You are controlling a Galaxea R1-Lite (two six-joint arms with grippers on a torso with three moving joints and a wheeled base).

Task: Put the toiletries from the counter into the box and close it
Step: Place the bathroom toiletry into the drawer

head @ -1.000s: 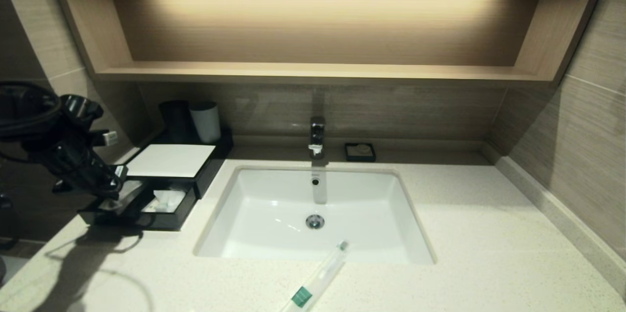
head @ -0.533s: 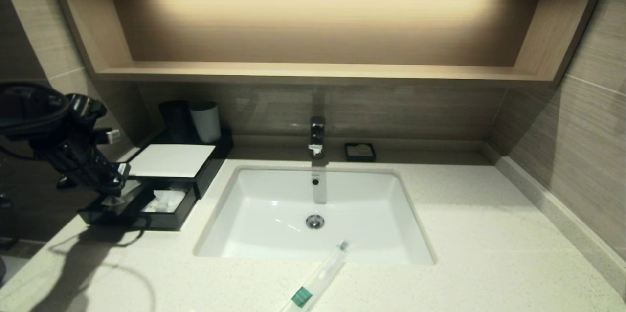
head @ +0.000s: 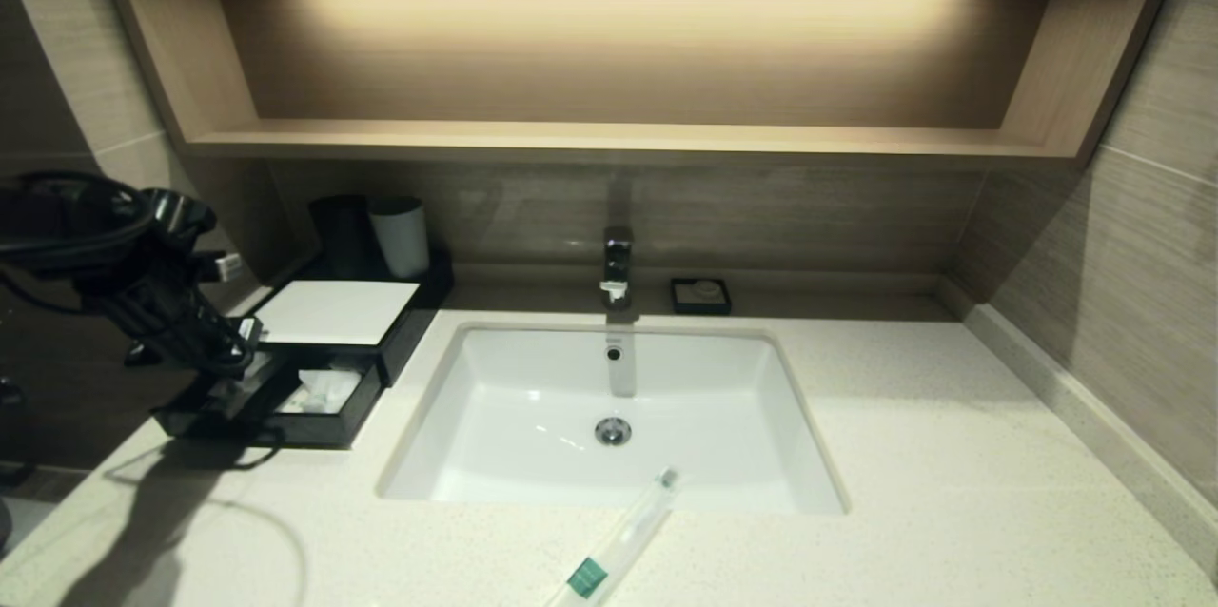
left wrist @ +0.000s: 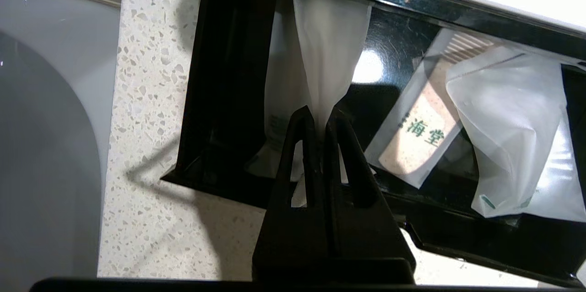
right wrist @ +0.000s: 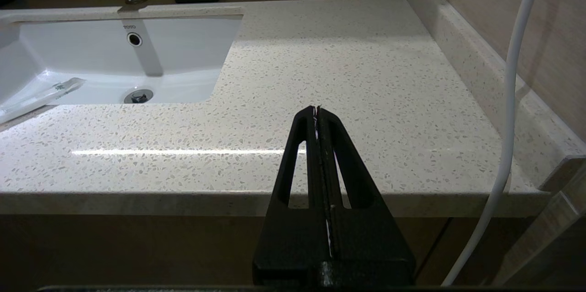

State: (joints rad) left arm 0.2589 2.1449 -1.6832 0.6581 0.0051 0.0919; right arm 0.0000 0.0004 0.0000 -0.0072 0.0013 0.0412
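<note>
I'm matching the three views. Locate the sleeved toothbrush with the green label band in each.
Head view: toothbrush at bottom centre, tip over the white rectangular sink rim.
Left wrist view: not in it.
Right wrist view: toothbrush at far left, by the sink.
Shared landmark: the sink's metal drain.

glossy black box [left wrist: 219,100] beneath the left gripper [left wrist: 320,116], which pinches a frosted plastic sleeve [left wrist: 327,49]; beside it speckled polished stone counter [left wrist: 142,113]

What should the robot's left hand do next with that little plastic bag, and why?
Probably open its fingers and let go. The left gripper pinches the sleeved toiletry, which hangs over the open drawer of the box, so it should drop inside.
</note>
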